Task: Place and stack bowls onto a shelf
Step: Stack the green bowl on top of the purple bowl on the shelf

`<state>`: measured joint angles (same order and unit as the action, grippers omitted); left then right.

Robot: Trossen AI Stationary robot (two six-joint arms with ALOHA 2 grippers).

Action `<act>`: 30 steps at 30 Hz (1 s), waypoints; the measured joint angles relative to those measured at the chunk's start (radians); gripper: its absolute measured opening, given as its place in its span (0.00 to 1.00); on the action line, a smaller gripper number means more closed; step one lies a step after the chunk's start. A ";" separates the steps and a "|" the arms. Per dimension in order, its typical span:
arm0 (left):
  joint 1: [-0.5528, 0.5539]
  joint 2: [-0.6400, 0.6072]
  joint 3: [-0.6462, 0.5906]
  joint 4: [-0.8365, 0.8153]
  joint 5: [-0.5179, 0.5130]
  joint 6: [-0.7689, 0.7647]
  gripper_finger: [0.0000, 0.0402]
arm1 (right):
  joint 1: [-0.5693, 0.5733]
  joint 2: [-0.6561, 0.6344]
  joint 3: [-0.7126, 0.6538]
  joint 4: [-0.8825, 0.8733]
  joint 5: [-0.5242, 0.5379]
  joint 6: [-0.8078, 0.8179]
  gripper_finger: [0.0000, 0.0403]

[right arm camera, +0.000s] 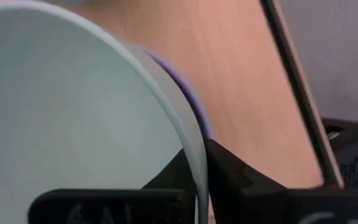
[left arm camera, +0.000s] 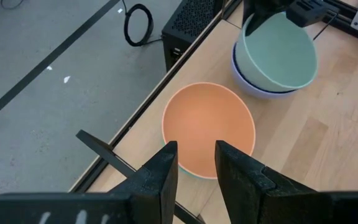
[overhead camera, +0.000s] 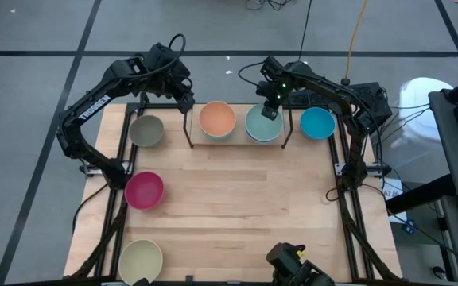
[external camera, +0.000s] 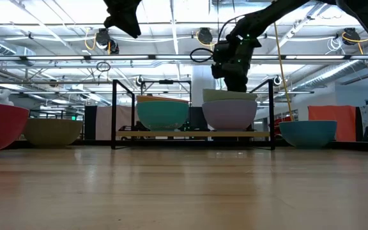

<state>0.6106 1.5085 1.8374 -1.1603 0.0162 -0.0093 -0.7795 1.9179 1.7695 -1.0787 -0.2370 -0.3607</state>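
The shelf [overhead camera: 189, 131] stands at the table's far edge and carries two stacks. On its left, the orange bowl [overhead camera: 217, 119] sits nested in the cyan bowl [external camera: 162, 115]. On its right, the pale green bowl [overhead camera: 262, 125] sits in the lavender bowl [external camera: 229, 115]. My right gripper [overhead camera: 270, 109] is shut on the pale green bowl at its far side. My left gripper [left arm camera: 196, 167] hovers open above the orange bowl and holds nothing. The olive-grey [overhead camera: 145, 130], magenta [overhead camera: 144, 190], cream [overhead camera: 140, 259] and blue [overhead camera: 317, 122] bowls rest on the tabletop. My right gripper pinches the pale green bowl's far rim [right arm camera: 194, 134], one finger [right arm camera: 169, 177] inside the bowl and one outside. The fingers come from above, pointing down. The bowl sits upright, nested in the lavender bowl [right arm camera: 188, 93] on the shelf.
The olive-grey bowl sits just left of the shelf and the blue bowl just right of it. The magenta and cream bowls line the table's left side. The shelf's black side frames [external camera: 114, 115] stand upright. Bare wood [overhead camera: 245, 206] fills the middle and near right.
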 joint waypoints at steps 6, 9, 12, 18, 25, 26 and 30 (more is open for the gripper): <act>0.000 0.000 0.000 0.000 0.000 0.000 0.28 | 0.002 -0.007 0.000 0.030 0.000 -0.003 0.16; 0.000 0.000 0.000 0.000 0.000 0.000 0.28 | 0.005 -0.012 0.000 0.028 0.001 -0.004 0.22; 0.000 0.000 0.000 0.000 0.000 0.002 0.28 | 0.009 -0.020 0.000 0.024 0.000 -0.004 0.28; 0.000 0.000 0.000 -0.001 0.000 0.015 0.28 | 0.035 -0.093 0.000 0.030 0.000 -0.060 0.33; 0.000 0.000 0.000 -0.002 0.000 0.014 0.28 | 0.076 -0.209 0.000 0.067 0.002 -0.090 0.32; 0.000 0.000 0.000 -0.002 0.000 0.014 0.28 | 0.080 -0.215 0.000 0.089 0.002 -0.109 0.32; 0.000 0.000 0.000 -0.002 0.000 0.012 0.28 | 0.082 -0.219 0.000 0.152 0.004 -0.130 0.28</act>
<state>0.6109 1.5085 1.8374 -1.1622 0.0166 0.0031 -0.6975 1.6992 1.7695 -0.9271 -0.2329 -0.4904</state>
